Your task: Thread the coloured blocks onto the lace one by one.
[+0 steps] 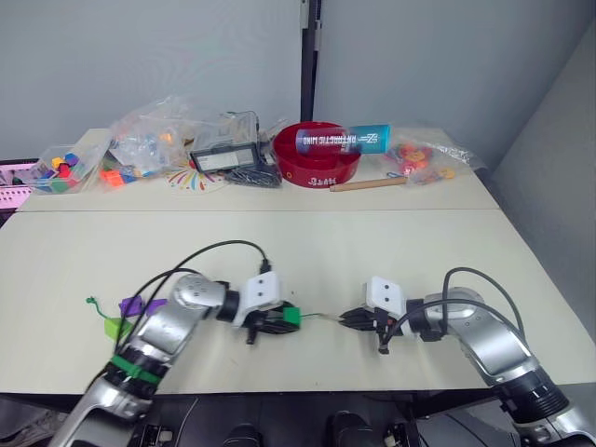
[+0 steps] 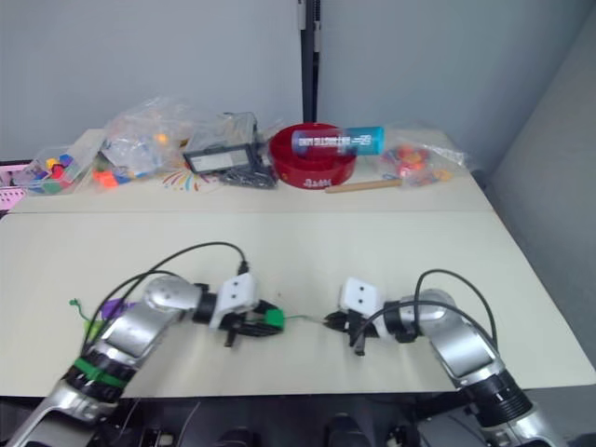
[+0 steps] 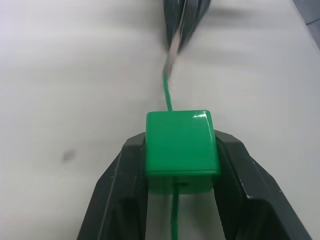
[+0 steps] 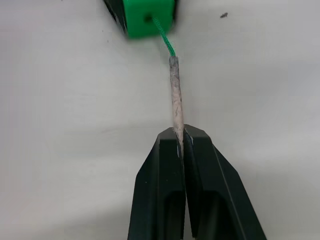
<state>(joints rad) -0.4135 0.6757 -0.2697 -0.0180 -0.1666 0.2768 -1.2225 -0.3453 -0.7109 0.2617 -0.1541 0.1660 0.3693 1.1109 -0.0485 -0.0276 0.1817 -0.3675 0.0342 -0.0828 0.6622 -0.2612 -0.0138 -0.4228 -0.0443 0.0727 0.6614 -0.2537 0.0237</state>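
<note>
Left wrist view has the left gripper (image 3: 181,165) clamped on one bright green cube (image 3: 182,150), the green lace (image 3: 168,95) running through its hole. Right gripper (image 4: 180,142) is pinched tight on the lace's pale stiff tip (image 4: 176,100), just beside the cube, near the table's (image 1: 372,251) front edge. Two purple blocks (image 1: 140,305) and one lime block (image 1: 117,327) lie behind the left arm. Lettering on the blue canister (image 1: 343,140) is readable.

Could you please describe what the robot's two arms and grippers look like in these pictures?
Both arms are silver-grey metal with rounded joints and black collars; the left arm also wears a green band. Each wrist carries a white box-shaped module, and loose black cables loop over the forearms. The left gripper and right gripper each have two chunky, angular black fingers.
</note>
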